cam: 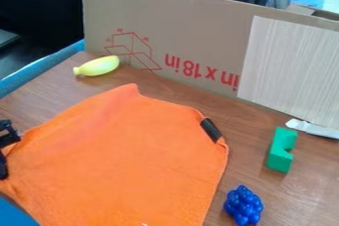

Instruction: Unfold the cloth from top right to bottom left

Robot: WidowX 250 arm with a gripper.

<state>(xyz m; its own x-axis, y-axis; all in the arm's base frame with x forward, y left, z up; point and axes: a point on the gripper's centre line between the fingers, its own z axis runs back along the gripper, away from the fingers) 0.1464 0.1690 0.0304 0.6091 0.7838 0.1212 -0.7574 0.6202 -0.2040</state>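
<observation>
- Apparently well along: judged most of the unfolding done, from the broad orange sheet on the table point(306, 190).
- At the left edge, found the gripper point(8, 135), cut by the frame, beside the cloth's left side; could not tell whether spread, pressed together or pinching fabric.
- Near the gripper, saw orange cloth point(126, 155) reaching towards the bottom left; took this for the likely finishing end, perhaps needing only a release or a small straightening.
- Farther along, behind the cloth, noticed a yellow toy vegetable point(97, 66), well apart from the fabric.
- Across the middle, saw a wide, mostly flat stretch, softly wrinkled towards the top corner, running out past the bottom edge; could not confirm full unfolding there.
- On the right side, made out a black strip point(211, 130) along the cloth's border, with no large flap folded over nearby; judged the top right opened out.
- Farthest right, saw blue toy grapes point(244, 205) and a green block point(282, 149), both clear of the cloth.
</observation>
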